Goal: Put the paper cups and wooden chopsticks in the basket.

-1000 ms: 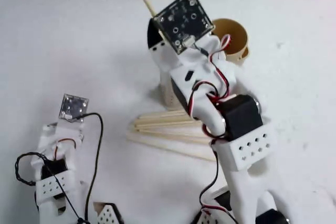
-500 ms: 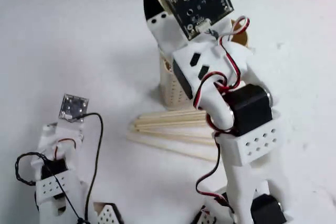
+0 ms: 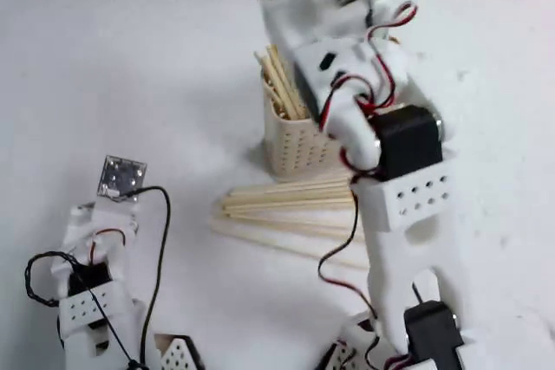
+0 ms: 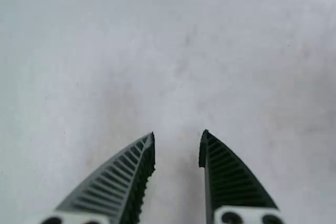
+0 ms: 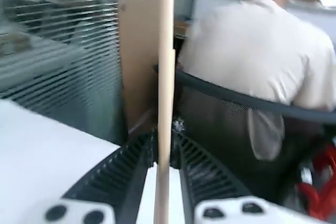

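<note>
A cream plastic basket (image 3: pixel 299 149) stands mid-table with several wooden chopsticks (image 3: pixel 279 88) leaning upright inside it. More chopsticks (image 3: pixel 286 212) lie loose in a bundle on the table just in front of the basket. My right arm (image 3: pixel 347 67) rises over the basket toward the table's far edge. Its gripper (image 5: pixel 164 137) is shut on two chopsticks (image 5: pixel 166 61), which stand straight up between the fingers. My left gripper (image 4: pixel 177 137) is open over bare white table, nothing between its fingers. The left arm (image 3: pixel 95 249) sits at the front left, far from the basket.
The table top (image 3: pixel 130 67) is white and bare to the left of the basket. The right arm's base (image 3: pixel 408 301) stands in front of the loose chopsticks. A seated person and office furniture show beyond the far edge.
My right arm has lifted and swung toward the far edge with its two chopsticks, uncovering the basket and the chopsticks inside it. The left arm has not moved.
</note>
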`<action>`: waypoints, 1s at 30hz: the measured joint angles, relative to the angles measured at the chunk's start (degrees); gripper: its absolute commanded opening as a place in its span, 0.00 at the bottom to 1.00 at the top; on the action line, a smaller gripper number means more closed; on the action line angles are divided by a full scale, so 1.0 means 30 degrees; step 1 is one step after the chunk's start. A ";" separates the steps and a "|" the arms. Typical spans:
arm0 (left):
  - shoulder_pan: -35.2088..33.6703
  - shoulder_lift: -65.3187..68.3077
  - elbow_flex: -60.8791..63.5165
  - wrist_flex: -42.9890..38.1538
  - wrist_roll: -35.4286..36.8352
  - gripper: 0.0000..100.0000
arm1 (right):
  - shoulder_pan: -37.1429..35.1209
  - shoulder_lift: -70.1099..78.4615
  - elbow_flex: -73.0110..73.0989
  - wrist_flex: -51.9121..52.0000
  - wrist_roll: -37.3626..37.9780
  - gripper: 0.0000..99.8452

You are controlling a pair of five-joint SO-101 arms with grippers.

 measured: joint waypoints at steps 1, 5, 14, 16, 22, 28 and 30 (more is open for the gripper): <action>0.0000 0.0000 0.0000 0.0000 0.0000 0.15 | 0.0381 0.0059 0.0088 0.0498 -0.0147 0.02; 0.0000 0.0000 0.0000 0.0000 0.0000 0.15 | 0.0938 0.0029 0.1465 0.0908 -0.0938 0.02; 0.0000 0.0000 0.0000 0.0000 0.0000 0.15 | 0.0967 -0.1612 0.7355 -0.4103 -0.1201 0.02; 0.0000 0.0000 0.0000 0.0000 0.0000 0.15 | 0.0938 -0.2462 0.9201 -0.5538 -0.1201 0.02; 0.0000 0.0000 0.0000 0.0000 0.0000 0.15 | 0.0938 -0.4366 1.0315 -0.7590 -0.1201 0.02; 0.0000 0.0000 0.0000 0.0000 0.0000 0.15 | 0.1026 -0.4044 0.8293 -0.6916 -0.1201 0.02; 0.0000 0.0000 0.0000 0.0000 0.0000 0.15 | 0.0967 -0.3341 0.8205 -0.6886 -0.1231 0.02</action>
